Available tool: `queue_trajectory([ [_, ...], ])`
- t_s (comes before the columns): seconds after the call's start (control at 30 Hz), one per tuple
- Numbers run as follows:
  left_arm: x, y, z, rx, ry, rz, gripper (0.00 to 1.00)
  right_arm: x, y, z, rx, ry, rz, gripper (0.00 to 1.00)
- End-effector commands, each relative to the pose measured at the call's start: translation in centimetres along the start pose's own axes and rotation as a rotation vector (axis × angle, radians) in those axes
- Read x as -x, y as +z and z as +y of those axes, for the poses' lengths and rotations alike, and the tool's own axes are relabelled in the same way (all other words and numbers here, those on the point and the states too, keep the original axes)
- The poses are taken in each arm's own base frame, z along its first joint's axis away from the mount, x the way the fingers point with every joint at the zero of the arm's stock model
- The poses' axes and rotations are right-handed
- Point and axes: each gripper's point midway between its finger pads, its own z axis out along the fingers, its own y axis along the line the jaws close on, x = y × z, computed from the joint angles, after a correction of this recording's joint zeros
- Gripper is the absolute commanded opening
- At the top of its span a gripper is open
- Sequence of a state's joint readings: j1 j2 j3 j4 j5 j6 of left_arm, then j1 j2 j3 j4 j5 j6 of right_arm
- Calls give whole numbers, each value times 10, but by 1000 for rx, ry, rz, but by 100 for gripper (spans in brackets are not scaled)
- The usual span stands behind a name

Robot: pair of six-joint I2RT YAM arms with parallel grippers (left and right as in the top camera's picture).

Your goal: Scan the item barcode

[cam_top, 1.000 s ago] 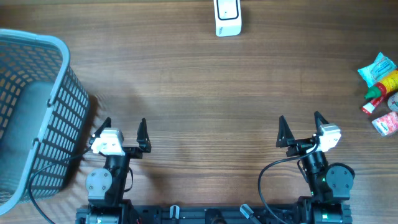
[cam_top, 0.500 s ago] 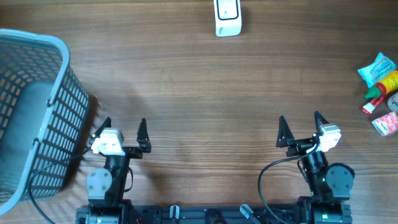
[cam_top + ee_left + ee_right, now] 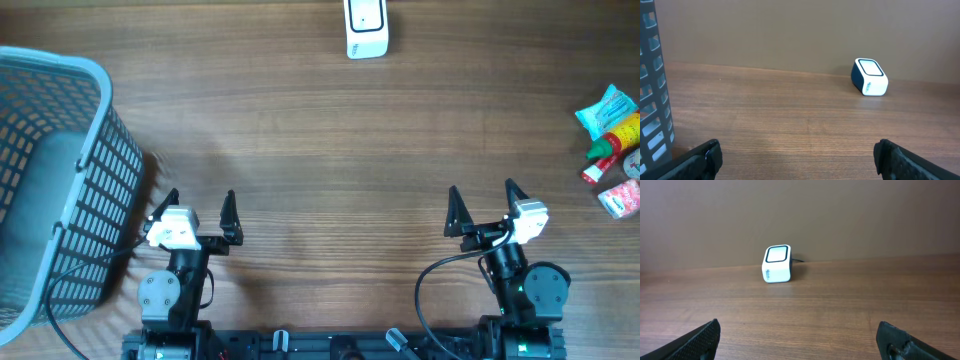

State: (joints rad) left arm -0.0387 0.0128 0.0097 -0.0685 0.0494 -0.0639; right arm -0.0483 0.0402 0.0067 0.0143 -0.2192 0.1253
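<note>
A white barcode scanner [image 3: 366, 28] with a dark window stands at the table's far edge, also seen in the left wrist view [image 3: 870, 77] and the right wrist view [image 3: 778, 263]. Small packaged items [image 3: 612, 150] lie in a cluster at the far right: a teal packet, a red and yellow bottle, a pink-dotted packet. My left gripper [image 3: 200, 210] rests near the front left, open and empty. My right gripper [image 3: 482, 207] rests near the front right, open and empty. Both are far from the items and the scanner.
A grey-blue plastic basket [image 3: 50, 180] stands at the left edge, close beside my left arm; its wall shows in the left wrist view [image 3: 652, 95]. Bare wooden table [image 3: 330, 150] lies between the grippers and the scanner.
</note>
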Motion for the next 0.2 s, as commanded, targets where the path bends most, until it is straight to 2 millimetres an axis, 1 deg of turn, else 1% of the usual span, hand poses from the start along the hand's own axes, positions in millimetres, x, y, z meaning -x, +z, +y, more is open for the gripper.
queue_trajectory([
  [0.0,-2,0,-1,-5,20,5,100,-1,0,-1,-5,-19,4,100],
  [0.17,-2,0,-1,-5,20,5,100,-1,0,-1,-5,-19,4,100],
])
